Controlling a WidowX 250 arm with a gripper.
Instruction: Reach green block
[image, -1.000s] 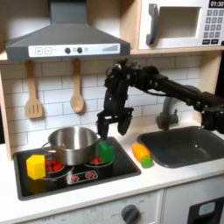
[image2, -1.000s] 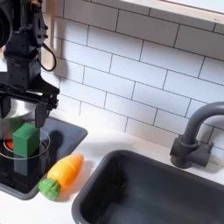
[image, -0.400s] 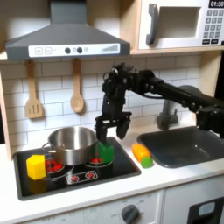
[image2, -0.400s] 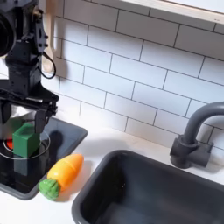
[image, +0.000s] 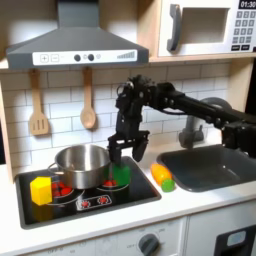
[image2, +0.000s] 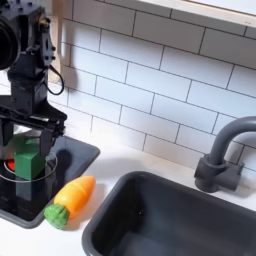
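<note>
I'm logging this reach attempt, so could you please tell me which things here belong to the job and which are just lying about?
Belongs to the job:
green block
gripper, open above it

Lying about:
yellow block
steel pot
orange-and-green toy
sink
faucet

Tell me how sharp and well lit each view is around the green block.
First exterior view: soft and low in detail, evenly lit; the green block is a small smear under the pincer. Second exterior view: closer and clearer, the green block has crisp edges, though the dark pincer above it loses detail against the stovetop.
</note>
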